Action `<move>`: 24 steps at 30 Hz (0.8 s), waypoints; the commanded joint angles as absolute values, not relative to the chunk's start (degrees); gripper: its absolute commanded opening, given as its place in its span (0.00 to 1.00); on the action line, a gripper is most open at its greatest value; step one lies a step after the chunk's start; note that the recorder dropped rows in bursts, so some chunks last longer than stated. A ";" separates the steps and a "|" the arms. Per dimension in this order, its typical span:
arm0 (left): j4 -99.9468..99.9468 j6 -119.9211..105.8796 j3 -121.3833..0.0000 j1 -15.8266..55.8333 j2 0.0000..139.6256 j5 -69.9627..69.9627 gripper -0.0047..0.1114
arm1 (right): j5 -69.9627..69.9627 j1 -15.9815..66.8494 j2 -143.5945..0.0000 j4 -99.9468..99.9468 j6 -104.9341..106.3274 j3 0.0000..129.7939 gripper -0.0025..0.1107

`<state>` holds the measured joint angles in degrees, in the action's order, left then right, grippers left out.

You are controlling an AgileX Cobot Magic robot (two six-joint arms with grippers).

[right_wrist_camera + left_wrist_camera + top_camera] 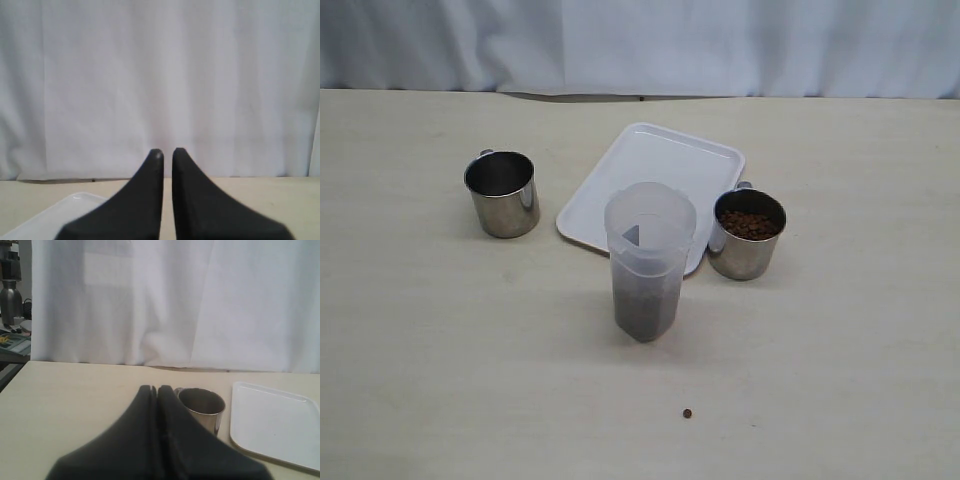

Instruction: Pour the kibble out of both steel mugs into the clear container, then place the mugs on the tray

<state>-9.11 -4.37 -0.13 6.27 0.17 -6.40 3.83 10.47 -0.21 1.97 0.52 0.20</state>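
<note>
While L hand (156, 388) & R hand (167, 151) sit closed, empty, one mug (745, 250) holds kibble (750, 223).

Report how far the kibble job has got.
Done: the left shiny steel mug looks empty, and the tall frosted plastic container holds brown kibble low down. In hand: nothing; the left gripper and right gripper are shut, empty. Left: the right steel mug is full, the flat white tray bears no mugs, one pellet lies on the table.
</note>
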 commanded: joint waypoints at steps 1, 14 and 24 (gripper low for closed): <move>-9.57 -4.42 0.00 6.63 0.00 -5.26 0.04 | 10.45 10.13 0.00 2.53 1.09 0.00 0.07; -9.57 -4.42 0.00 6.63 0.00 -5.26 0.04 | 24.88 10.13 0.00 13.02 -9.67 0.00 0.07; -9.57 -4.42 0.00 6.63 0.00 -5.26 0.04 | 28.81 10.13 0.00 14.55 -9.67 0.00 0.07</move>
<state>-9.11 -4.37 -0.13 6.27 0.17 -6.40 28.18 10.47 -0.12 14.02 -9.66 0.20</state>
